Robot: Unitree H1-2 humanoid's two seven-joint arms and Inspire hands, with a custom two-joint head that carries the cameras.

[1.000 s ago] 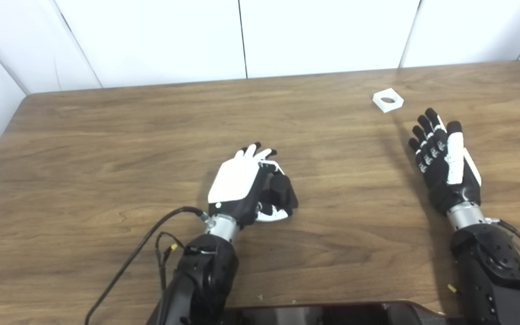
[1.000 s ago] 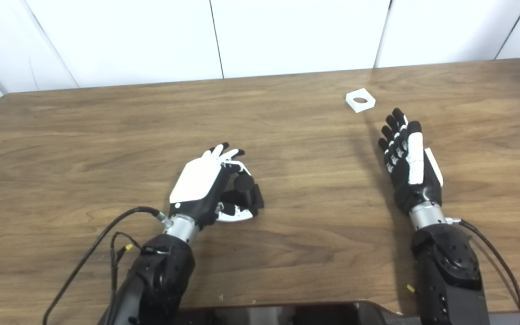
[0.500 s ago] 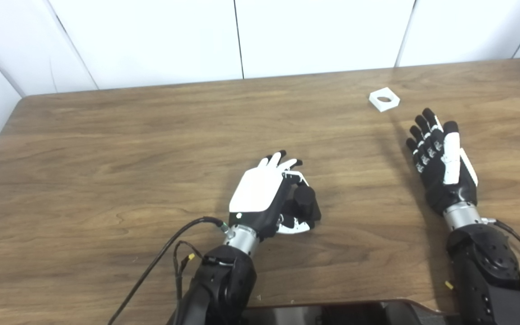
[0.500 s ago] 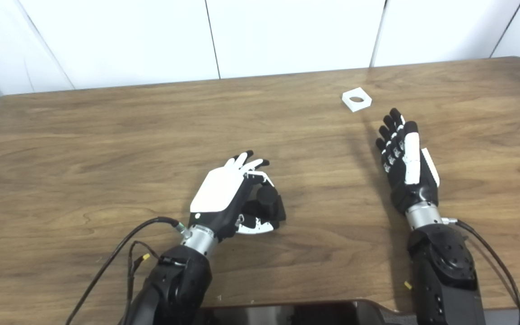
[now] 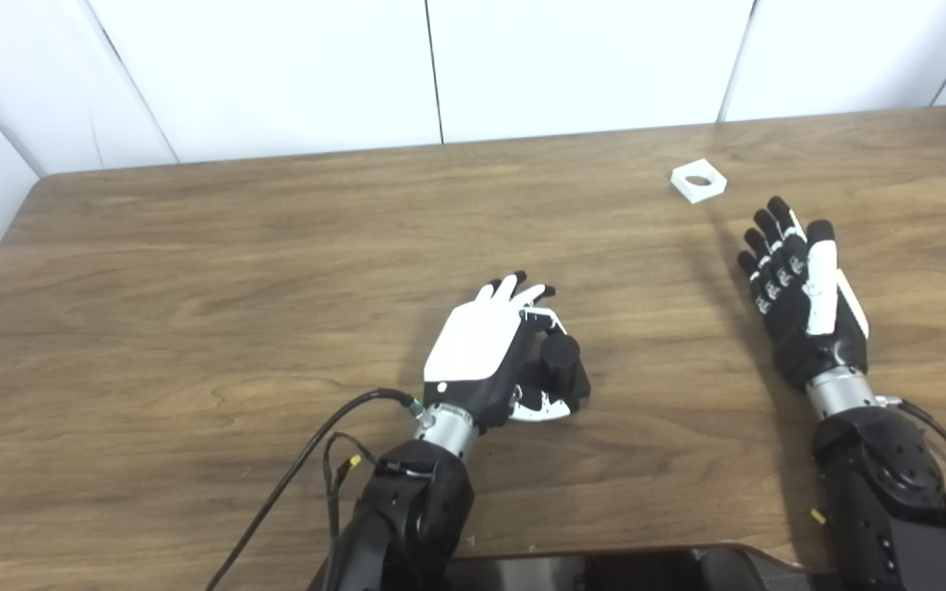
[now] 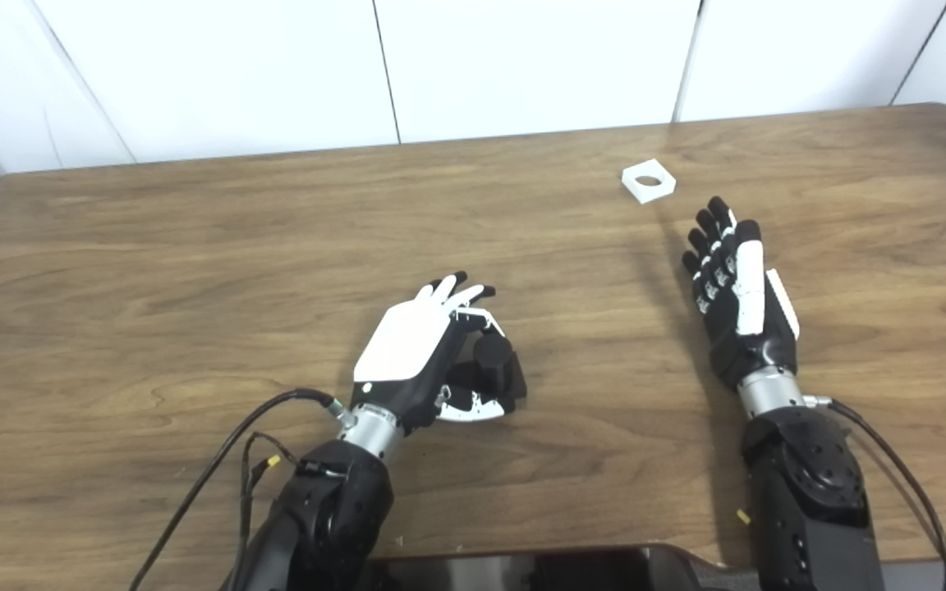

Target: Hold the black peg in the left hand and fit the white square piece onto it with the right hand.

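Near the middle of the wooden table (image 5: 194, 271), the left hand (image 5: 489, 353) is curled around the black peg (image 5: 559, 361), fingers and thumb grasping it with its round top showing. Off to the right, the right hand (image 5: 801, 295) is flat and released, fingers spread and holding nothing (palm side hard to read). Farther back lies the white square piece (image 5: 698, 180), alone, just beyond those fingertips.
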